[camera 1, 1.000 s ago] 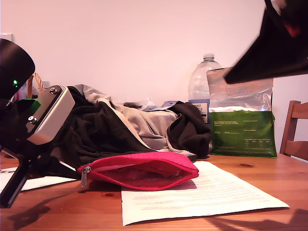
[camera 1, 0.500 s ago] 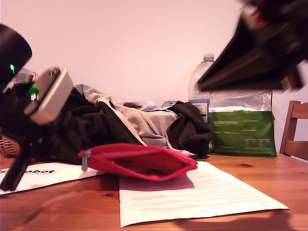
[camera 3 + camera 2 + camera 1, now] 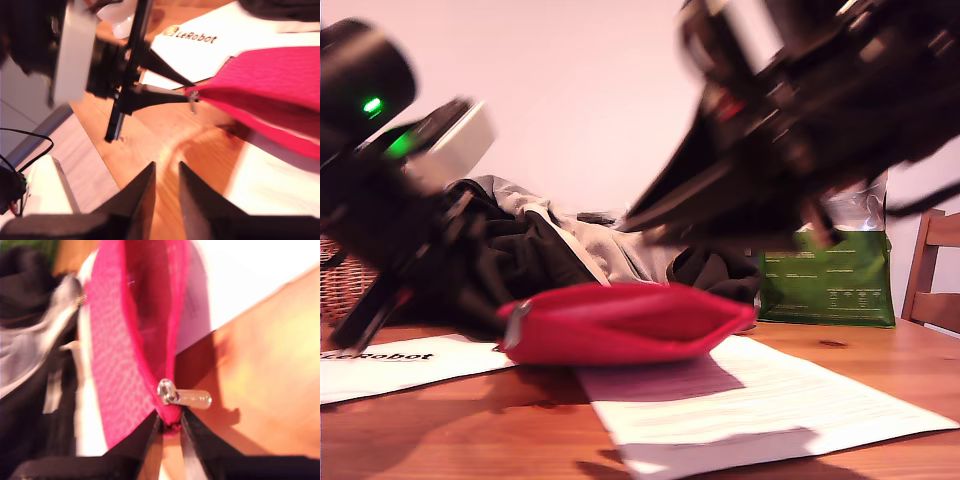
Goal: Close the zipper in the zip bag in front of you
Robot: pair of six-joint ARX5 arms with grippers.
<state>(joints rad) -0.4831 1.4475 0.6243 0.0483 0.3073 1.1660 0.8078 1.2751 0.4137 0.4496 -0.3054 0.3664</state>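
The second arm reaches in high from the exterior view's right, its second claw [image 3: 166,175] hanging over bare wood with jaws slightly apart, holding nothing. The first claw [image 3: 170,426], at the exterior view's left, pinches the zip bag [image 3: 620,322] at its end beside the zipper [image 3: 183,397] pull. The bag lies gaping on the wooden table [image 3: 470,420], over white paper [image 3: 760,400], before heaped clothing [image 3: 570,255].

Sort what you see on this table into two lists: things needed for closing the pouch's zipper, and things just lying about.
Needed for the job:
- flat red-pink fabric zip bag
- its red zipper with silver metal pull tab
- my first gripper, pinching the bag's end

Just lying about:
- green-and-silver foil bag
- heap of black and grey clothes
- printed white paper sheets
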